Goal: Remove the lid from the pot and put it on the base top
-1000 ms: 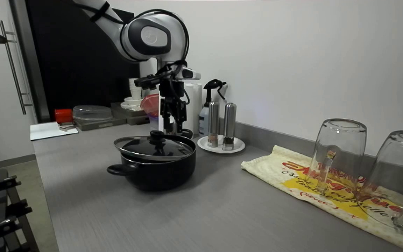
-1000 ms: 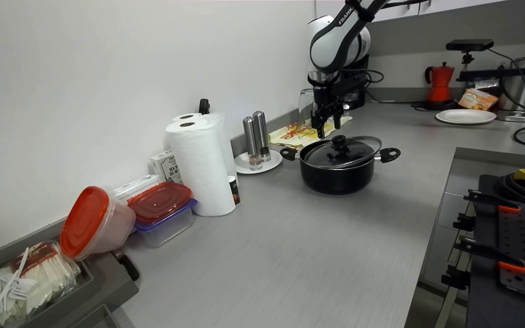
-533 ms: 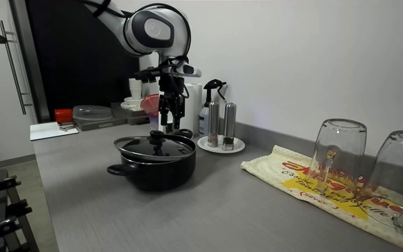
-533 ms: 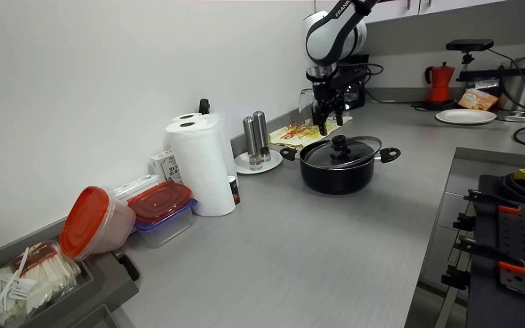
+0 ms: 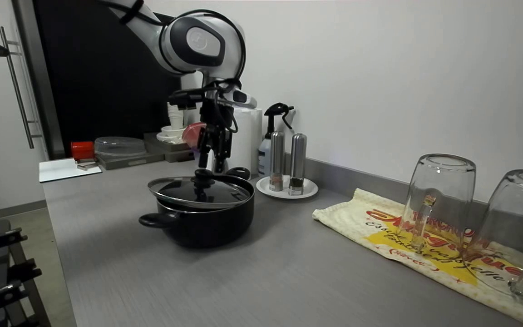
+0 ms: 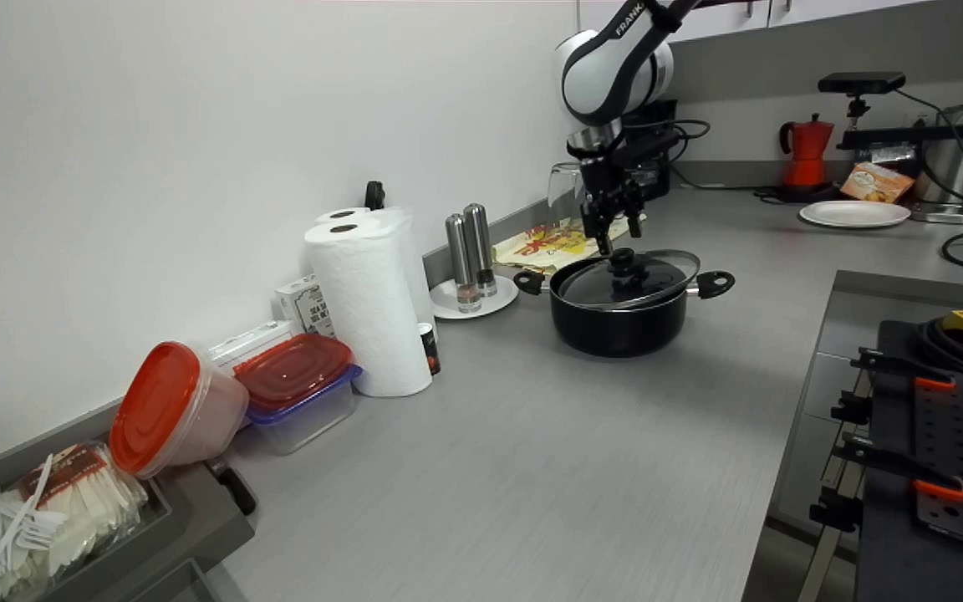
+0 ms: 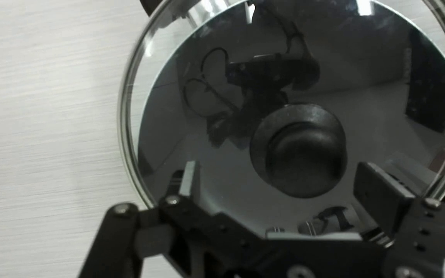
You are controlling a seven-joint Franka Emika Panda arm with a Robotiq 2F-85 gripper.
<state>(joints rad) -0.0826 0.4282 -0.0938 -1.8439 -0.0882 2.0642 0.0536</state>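
Note:
The lid [image 5: 176,191] is round glass with a black centre knob [image 5: 203,176]. It sits tilted and off-centre on the black pot [image 5: 211,231] in both exterior views, where lid [image 6: 588,288] and pot [image 6: 615,333] also show. The pot stands on the grey base top [image 5: 261,281]. My gripper [image 5: 211,167] is open and empty, just above and behind the knob. It also shows above the lid [image 6: 620,243]. In the wrist view the gripper's fingers [image 7: 379,195] stand wide apart, with the knob [image 7: 307,160] between and slightly ahead of them, untouched. The lid [image 7: 222,181] fills most of that view.
A white plate [image 5: 263,187] with two metal grinders stands near the wall. Glass mugs [image 5: 443,200] stand upside down on a patterned cloth [image 5: 347,218]. Paper towels [image 6: 369,309] and plastic containers [image 6: 302,418] line the wall. The counter's open edge [image 6: 791,418] runs beside the pot.
My gripper rose a little, then came down and moved across toward the lid's knob, leftward in one exterior picture and rightward in another. It stays open. Lid and pot have not moved.

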